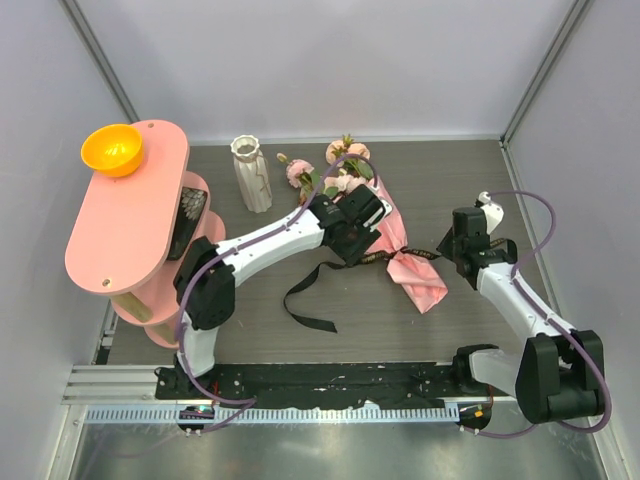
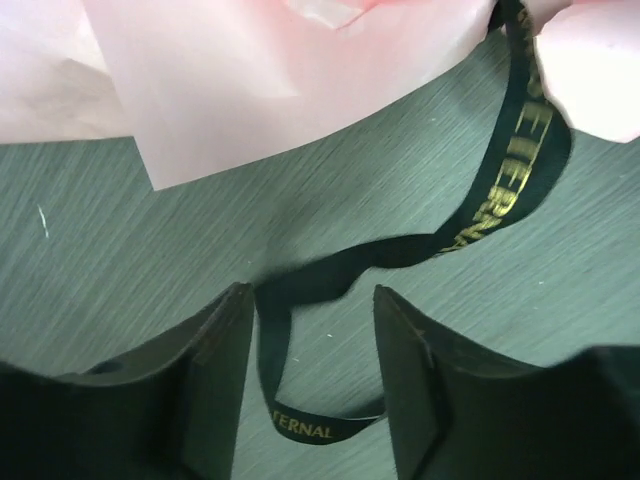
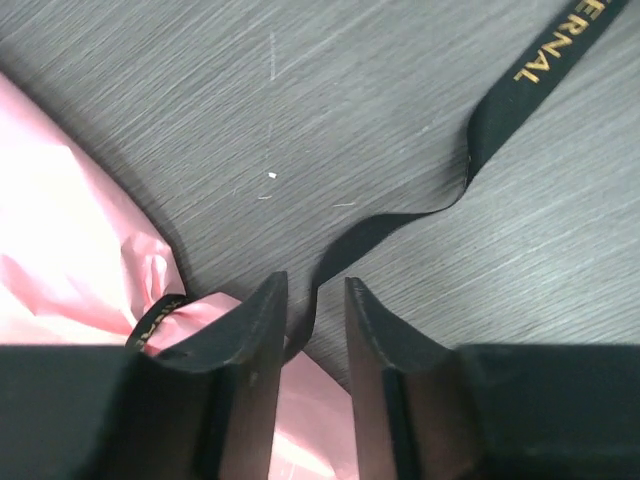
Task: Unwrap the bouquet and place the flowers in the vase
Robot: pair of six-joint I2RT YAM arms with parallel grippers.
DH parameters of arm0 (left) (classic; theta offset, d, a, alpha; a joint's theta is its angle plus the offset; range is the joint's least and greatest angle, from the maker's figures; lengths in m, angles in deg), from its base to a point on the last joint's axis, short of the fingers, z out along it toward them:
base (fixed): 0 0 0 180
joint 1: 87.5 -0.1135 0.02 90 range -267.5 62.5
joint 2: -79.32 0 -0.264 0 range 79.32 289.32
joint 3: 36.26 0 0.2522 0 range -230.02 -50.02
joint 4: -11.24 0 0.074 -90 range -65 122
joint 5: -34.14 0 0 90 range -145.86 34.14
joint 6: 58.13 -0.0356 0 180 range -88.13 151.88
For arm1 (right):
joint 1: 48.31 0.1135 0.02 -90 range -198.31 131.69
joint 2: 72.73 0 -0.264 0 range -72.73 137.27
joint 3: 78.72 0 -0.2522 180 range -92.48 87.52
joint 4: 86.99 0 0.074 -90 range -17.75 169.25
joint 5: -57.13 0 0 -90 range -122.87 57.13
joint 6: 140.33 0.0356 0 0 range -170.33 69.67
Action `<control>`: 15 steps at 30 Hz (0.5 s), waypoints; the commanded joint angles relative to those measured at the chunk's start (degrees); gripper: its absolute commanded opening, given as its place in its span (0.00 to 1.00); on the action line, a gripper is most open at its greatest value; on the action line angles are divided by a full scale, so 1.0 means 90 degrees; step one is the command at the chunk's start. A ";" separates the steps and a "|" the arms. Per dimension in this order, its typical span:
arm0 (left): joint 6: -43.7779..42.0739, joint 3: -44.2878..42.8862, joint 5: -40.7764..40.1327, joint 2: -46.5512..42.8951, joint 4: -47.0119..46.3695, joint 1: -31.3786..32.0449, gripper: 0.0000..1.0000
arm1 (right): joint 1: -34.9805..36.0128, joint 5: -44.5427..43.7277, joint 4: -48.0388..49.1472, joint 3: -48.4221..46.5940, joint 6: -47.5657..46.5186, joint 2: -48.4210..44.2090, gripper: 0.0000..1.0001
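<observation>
The bouquet [image 1: 415, 275] lies on the table, its salmon-pink paper cone pointing toward the near right. The flowers [image 1: 340, 170], pink roses with green leaves, stick out of its far end. The white ribbed vase [image 1: 250, 175] stands upright just left of the blooms. A black ribbon [image 1: 305, 290] with gold lettering trails from the cone to the left. My left gripper [image 1: 362, 255] hovers just left of the cone, open, and the ribbon [image 2: 300, 425] lies loosely below its jaws [image 2: 312, 300]. My right gripper [image 1: 443, 252] sits at the cone's right side. It is narrowly open [image 3: 316, 290], with the ribbon [image 3: 400, 225] running through the gap.
A pink two-tier stand [image 1: 140, 215] occupies the left side, with an orange bowl [image 1: 112, 148] on top. Grey walls close in the back and both sides. A metal rail [image 1: 300, 380] runs along the near edge by the arm bases.
</observation>
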 commanded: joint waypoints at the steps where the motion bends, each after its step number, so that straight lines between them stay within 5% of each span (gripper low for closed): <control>1: 0.0041 0.0011 0.0313 -0.0716 -0.0262 -0.0167 0.68 | 0.0194 0.0373 -0.0122 -0.0421 -0.0758 -0.0282 0.40; 6: 0.0167 0.0489 0.1590 -0.1058 -0.1140 -0.0362 0.73 | 0.0800 0.0588 -0.0191 -0.0450 -0.0690 -0.0839 0.59; 9: 0.0604 0.0529 0.2953 -0.0845 -0.1765 -0.0625 0.45 | 0.1016 0.1717 0.0335 -0.0450 -0.0487 -0.0704 0.61; 10: 0.0849 0.0481 0.3289 -0.0699 -0.1931 -0.0685 0.37 | 0.1006 0.2553 0.0530 -0.0392 -0.0301 -0.0577 0.57; 13: 0.1680 -0.0113 0.4208 0.0033 -0.2235 -0.0890 0.27 | 0.1016 0.3077 0.1175 -0.0178 0.0354 0.0009 0.15; 15: 0.2196 -0.0513 0.4414 0.0385 -0.2391 -0.1017 0.24 | 0.1016 0.3147 0.1566 -0.0041 0.0472 0.0234 0.11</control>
